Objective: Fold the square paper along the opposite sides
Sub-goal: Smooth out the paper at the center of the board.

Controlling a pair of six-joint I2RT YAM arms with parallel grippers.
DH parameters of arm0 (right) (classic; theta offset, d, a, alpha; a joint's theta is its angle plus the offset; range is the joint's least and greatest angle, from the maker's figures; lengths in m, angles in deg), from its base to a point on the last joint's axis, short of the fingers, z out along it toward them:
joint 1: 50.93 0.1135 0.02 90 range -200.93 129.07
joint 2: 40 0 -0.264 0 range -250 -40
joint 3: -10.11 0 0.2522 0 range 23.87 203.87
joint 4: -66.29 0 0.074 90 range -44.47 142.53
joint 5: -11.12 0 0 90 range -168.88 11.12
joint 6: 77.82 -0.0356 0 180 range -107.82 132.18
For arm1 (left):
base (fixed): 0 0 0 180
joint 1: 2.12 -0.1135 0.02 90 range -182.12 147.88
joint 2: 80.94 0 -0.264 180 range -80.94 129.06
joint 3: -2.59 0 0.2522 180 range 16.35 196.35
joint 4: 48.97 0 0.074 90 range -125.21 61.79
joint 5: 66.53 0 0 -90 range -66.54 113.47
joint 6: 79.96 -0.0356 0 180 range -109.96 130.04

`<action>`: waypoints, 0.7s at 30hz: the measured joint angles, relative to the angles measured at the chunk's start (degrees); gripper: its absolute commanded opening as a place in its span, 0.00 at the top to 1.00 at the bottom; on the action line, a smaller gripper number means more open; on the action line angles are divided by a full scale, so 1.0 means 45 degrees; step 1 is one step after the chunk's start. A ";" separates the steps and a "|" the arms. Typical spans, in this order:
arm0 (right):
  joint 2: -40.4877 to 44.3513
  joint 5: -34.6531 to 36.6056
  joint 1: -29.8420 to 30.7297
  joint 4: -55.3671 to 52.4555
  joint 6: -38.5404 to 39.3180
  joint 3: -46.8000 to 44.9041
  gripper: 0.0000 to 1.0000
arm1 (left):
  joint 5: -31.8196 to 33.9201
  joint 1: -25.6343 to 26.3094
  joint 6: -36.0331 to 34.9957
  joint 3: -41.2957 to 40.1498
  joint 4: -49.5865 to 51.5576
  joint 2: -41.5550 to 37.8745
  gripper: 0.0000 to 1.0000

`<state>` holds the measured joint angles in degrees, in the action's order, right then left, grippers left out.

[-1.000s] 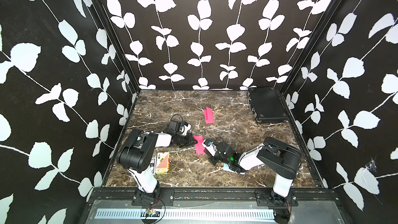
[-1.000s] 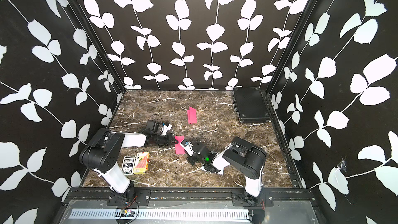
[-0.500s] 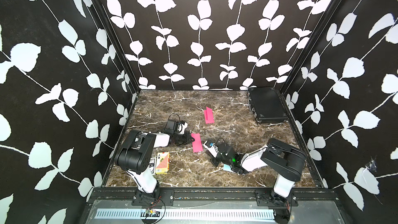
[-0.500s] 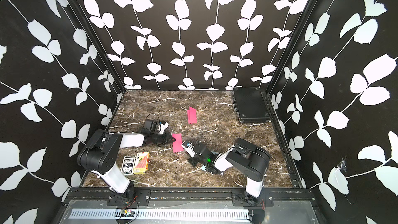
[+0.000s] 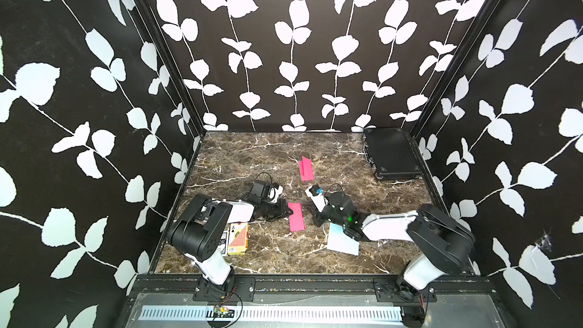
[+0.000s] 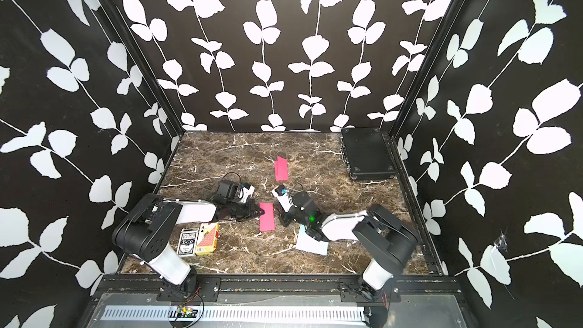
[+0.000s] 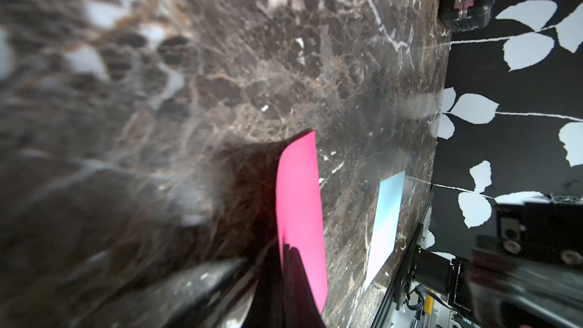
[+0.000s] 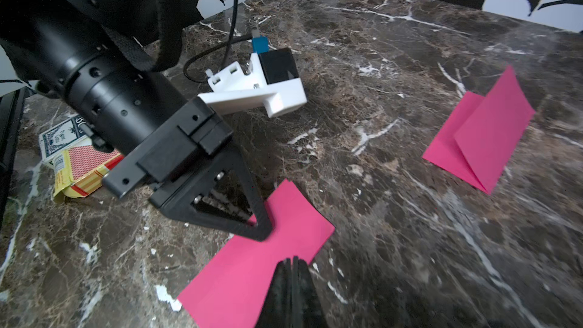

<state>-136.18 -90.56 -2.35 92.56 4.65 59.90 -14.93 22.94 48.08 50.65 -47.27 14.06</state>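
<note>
Pale-blue sheet (image 5: pixel 342 241) lies nearest, partly under the right arm (image 5: pixel 388 225). Beyond it, in the middle of the table (image 5: pixel 378 190), the pink paper (image 5: pixel 296 221) is a narrow folded strip. It looks thin, light and probably slippery, best pinched at a long edge. Both arms stretch out, jaws shut. The left arm (image 5: pixel 235 211) rests its tips on one long edge, and the right's are raised above the table near the opposite one.

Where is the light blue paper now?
In both top views the light blue paper lies toward the table's front, partly under the right arm, right of the nearer pink paper.
</note>
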 measured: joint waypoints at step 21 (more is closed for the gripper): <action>-0.3832 0.0272 -0.0058 0.1345 0.0869 0.1569 0.97 | 0.0024 0.0180 -0.0170 0.0010 0.0029 0.0087 1.00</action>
<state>-153.43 -89.34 -2.62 98.61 8.56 66.96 -14.82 23.75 47.32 50.70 -47.14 14.46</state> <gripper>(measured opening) 0.046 0.047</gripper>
